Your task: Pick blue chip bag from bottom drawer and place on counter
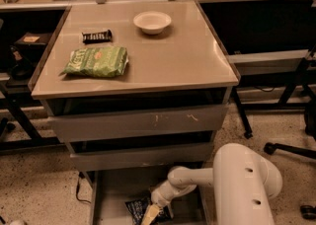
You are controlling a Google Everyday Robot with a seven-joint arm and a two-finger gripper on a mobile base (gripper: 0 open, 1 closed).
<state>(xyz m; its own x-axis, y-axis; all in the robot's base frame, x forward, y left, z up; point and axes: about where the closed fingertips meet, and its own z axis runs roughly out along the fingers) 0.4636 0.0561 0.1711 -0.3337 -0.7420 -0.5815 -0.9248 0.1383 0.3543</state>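
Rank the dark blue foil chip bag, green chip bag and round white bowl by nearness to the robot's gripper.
Gripper: down in the grey bottom drawer.
1. Dark blue foil chip bag, right by it in that drawer.
2. Green chip bag, counter front left.
3. Round white bowl, counter back.

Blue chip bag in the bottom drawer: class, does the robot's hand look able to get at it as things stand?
Probably yes. The bottom drawer is pulled out, nothing else lies on the blue chip bag, and the hand is down inside the drawer, right at the bag's edge.
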